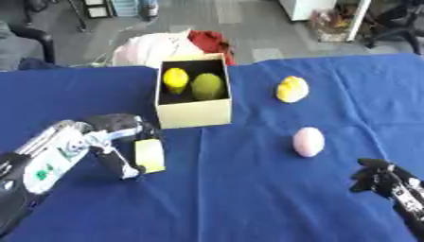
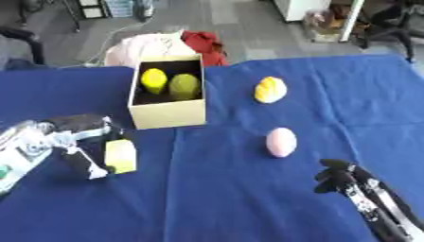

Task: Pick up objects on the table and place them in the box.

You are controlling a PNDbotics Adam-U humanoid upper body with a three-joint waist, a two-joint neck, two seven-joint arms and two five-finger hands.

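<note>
An open cream box [image 1: 195, 111] stands on the blue table at the middle back, with a yellow fruit [image 1: 175, 78] and a green fruit [image 1: 208, 85] inside. My left hand [image 1: 120, 137] is at the left, just in front of the box, its fingers curled round a pale yellow block [image 1: 151, 155]. A yellow-white rounded object [image 1: 291, 89] lies to the right of the box. A pink egg-shaped object [image 1: 308, 141] lies nearer, right of centre. My right hand [image 1: 377, 176] hovers at the lower right, its fingers open with nothing in them.
The blue cloth [image 1: 248, 198] covers the whole table. Beyond the far edge lie a pink and red heap of cloth [image 1: 170, 45], chairs and floor.
</note>
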